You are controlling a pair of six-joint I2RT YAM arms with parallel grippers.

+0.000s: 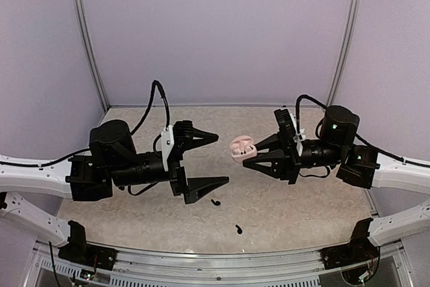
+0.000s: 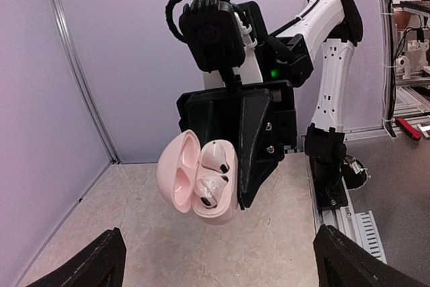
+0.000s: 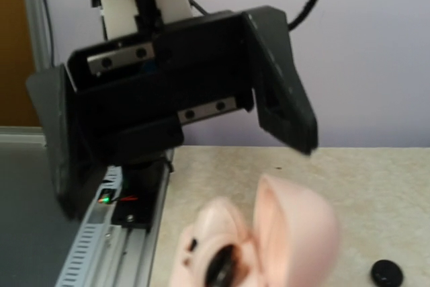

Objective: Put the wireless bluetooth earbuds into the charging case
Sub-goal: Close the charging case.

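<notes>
Picking up the first bud is judged to be the step in hand. The pink charging case (image 1: pixel 242 147) is pinched, lid open, in the right claw (image 1: pixel 247 157) and held clear of the surface (image 1: pixel 302 206), while the two black earbuds (image 1: pixel 215 201) lie apart on the surface below the case, nearer the arm bases. The left claw (image 1: pixel 222 159) is spread wide and empty, held level just beside the case with its fingers pointed toward it. For the next move, it must be lowered onto the bud nearer the case and closed finely on so small and glossy a thing.
</notes>
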